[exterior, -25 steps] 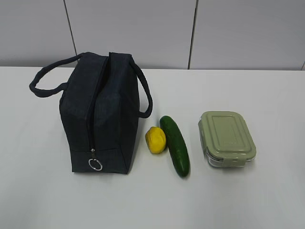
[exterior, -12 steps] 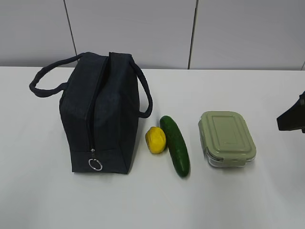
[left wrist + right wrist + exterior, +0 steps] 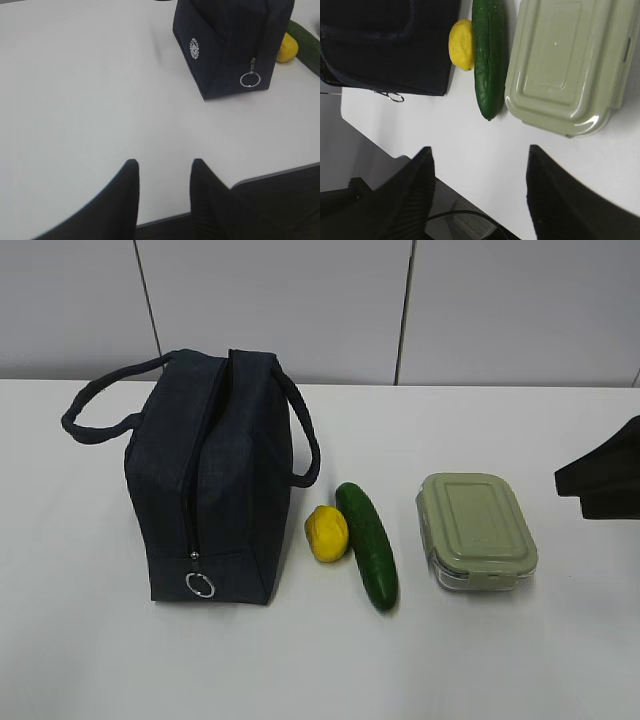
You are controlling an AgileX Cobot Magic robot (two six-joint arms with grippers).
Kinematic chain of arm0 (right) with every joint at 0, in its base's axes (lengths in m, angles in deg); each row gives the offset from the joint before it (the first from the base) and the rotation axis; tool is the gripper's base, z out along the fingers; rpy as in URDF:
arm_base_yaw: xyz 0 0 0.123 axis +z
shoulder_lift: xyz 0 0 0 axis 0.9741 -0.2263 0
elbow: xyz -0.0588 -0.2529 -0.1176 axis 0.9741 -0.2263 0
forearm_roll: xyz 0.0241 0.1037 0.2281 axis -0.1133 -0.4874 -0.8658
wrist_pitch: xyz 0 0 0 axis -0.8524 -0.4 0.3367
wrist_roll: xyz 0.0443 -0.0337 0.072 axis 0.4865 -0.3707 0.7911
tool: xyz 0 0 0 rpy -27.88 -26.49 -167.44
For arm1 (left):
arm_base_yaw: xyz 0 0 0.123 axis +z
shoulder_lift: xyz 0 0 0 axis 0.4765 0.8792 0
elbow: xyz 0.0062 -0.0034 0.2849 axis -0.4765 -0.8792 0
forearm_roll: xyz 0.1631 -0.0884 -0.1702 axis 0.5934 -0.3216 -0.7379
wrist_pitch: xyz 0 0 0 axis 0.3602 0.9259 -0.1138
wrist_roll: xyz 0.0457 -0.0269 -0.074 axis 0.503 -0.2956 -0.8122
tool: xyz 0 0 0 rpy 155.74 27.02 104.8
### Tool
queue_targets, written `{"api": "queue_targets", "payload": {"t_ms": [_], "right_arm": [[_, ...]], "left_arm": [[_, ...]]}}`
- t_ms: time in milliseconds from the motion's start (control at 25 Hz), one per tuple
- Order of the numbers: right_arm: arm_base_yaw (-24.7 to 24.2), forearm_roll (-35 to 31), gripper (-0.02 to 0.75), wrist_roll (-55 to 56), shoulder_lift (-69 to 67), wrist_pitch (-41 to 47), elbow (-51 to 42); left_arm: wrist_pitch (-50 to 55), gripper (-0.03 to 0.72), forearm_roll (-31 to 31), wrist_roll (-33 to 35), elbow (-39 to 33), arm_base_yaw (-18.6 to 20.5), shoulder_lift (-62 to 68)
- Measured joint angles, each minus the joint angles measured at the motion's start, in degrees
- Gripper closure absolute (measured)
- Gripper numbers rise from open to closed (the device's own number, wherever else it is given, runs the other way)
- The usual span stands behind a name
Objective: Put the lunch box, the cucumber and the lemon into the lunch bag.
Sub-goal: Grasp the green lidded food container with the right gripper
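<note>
Both grippers hold nothing — right gripper (image 3: pixel 480 152) spread wide, sage-lidded clear lunch box (image 3: pixel 570 65), dark green cucumber (image 3: pixel 488 55), yellow lemon (image 3: pixel 461 45) ahead of its fingers; left gripper (image 3: pixel 162 167) narrower, unzipped navy fabric lunch bag (image 3: pixel 225 45) beyond its fingertips.

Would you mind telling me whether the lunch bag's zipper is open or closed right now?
Open. The lunch bag shows a parted zipper along its top and down its front, with the silver ring pull hanging at the bottom end.

Even, bright overhead light; soft short shadows under lunch bag (image 3: pixel 210 490). Glare patch on lunch box (image 3: pixel 567 62) lid, right wrist view. Finger (image 3: pixel 122 200) near lens blurred, dark. Bag fabric underexposed, detail lost.
</note>
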Motion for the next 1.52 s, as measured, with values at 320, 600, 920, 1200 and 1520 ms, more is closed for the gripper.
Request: {"api": "queue_targets", "payload": {"t_ms": [320,600,920,1200,1520], "right_arm": [[-2.8,-1.5,0.302,-4.7,-11.7,0.7,7.5],[-2.9,2.9,0.302,-5.0,-17.8,0.7,11.3],[-2.9,4.1,0.302,-5.1,-18.8,0.7,11.5],[-2.9,2.1,0.243,-4.0,-19.0,0.7,11.9],[-2.9,2.1,0.141,-2.9,-23.6,0.9,14.7]], "left_arm": [[0.0,0.452,-1.4,0.0,0.0,0.0,0.0],[0.0,0.452,-2.7,0.0,0.0,0.0,0.0],[0.0,0.452,-3.4,0.0,0.0,0.0,0.0],[0.0,0.452,-3.4,0.0,0.0,0.0,0.0],[0.0,0.452,-3.4,0.0,0.0,0.0,0.0]]}}
